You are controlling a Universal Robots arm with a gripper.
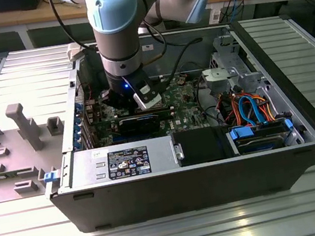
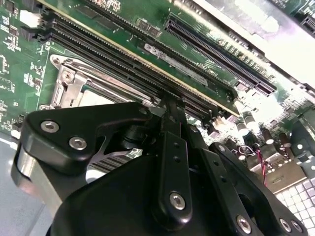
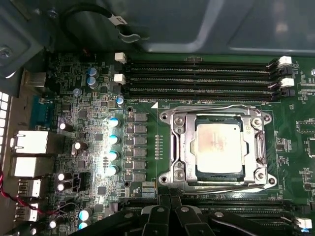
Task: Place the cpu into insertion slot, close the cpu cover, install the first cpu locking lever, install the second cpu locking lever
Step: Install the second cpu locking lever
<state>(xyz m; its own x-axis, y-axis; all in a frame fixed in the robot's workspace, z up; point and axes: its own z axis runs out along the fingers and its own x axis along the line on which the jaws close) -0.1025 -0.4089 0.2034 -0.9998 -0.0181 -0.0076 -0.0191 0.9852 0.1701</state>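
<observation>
The cpu (image 3: 217, 143) sits in the insertion slot (image 3: 183, 147), with the cpu cover (image 3: 256, 147) closed around it. The hand (image 2: 165, 105) hovers over the memory slots (image 3: 197, 78) just beside the socket, closed on nothing.

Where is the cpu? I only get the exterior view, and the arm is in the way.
Observer: In the first wrist view the cpu lies flat on the green board, metal top up.
Operator: Is the cover down?
Observer: Yes, the cover lies flat around the cpu, which shows through its window.
Operator: What's beside it?
Observer: Long memory slots run along one side of the cover.
</observation>
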